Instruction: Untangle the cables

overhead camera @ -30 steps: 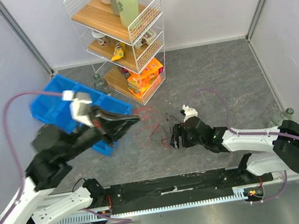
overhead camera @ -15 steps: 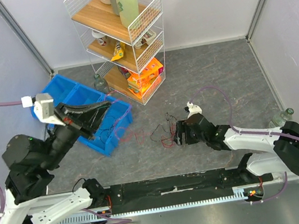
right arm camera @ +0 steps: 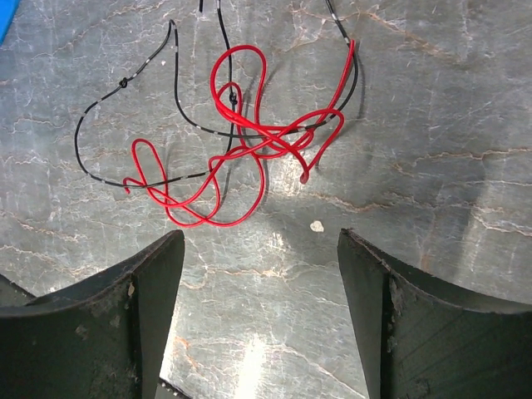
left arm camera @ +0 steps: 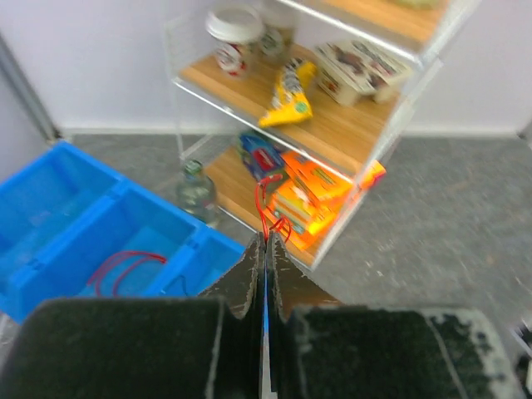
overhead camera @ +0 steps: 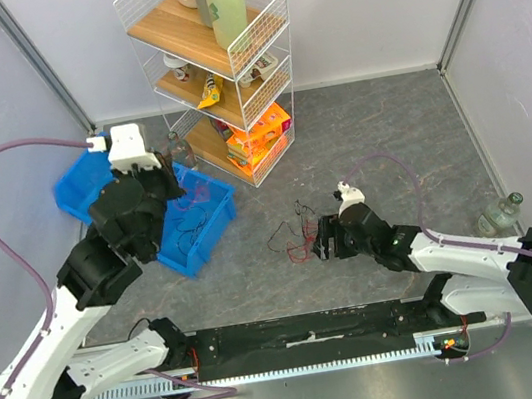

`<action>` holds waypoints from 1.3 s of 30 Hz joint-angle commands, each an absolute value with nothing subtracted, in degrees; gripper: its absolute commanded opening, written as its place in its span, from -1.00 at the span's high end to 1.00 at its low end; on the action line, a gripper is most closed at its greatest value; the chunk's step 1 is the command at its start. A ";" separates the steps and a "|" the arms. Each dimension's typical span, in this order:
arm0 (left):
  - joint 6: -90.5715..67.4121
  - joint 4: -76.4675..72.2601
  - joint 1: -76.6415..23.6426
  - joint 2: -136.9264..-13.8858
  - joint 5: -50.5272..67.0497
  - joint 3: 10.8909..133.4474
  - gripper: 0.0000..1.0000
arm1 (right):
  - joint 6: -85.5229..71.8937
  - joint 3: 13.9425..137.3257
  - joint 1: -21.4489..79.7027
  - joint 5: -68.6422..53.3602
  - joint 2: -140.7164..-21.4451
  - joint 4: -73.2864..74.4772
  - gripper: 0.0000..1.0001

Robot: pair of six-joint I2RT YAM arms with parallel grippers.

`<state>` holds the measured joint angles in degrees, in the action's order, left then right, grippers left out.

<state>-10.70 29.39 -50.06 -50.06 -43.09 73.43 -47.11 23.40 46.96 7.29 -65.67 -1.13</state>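
My right gripper (right arm camera: 259,241) gapes empty, tangled cables (right arm camera: 247,126) just ahead; my left gripper (left arm camera: 266,241) pinches a red wire (left arm camera: 264,204) (thin stuff). Grabbing both colours together could cinch the knot.

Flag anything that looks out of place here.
The red and black cables lie knotted together ahead of the open right gripper. A red wire loop sits in the blue bin. The left gripper is shut on a thin red strand.

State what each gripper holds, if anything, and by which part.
The left gripper pinches a thin red wire between its fingertips, near a looped stretch; the right gripper is open and holds nothing.
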 commanded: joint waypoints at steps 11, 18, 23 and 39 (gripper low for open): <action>-11.86 31.38 -17.94 -68.72 -34.19 90.61 0.96 | -48.34 22.06 46.67 7.12 -56.43 2.99 -0.64; -14.32 28.39 -13.28 -72.60 -36.65 87.38 0.97 | -47.90 23.12 46.67 6.77 -57.21 3.34 -0.64; -21.61 25.67 -10.64 -70.32 -33.05 77.98 0.96 | -47.64 23.47 46.58 6.77 -58.09 2.81 -0.64; -29.17 26.80 -8.17 -66.54 -28.76 69.26 -0.89 | -47.02 24.87 46.76 6.15 -60.03 2.99 -0.64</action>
<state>-25.41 27.73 -8.36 -69.67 -32.16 69.91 -47.59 22.74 46.74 6.07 -59.59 3.75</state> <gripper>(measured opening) 0.928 0.821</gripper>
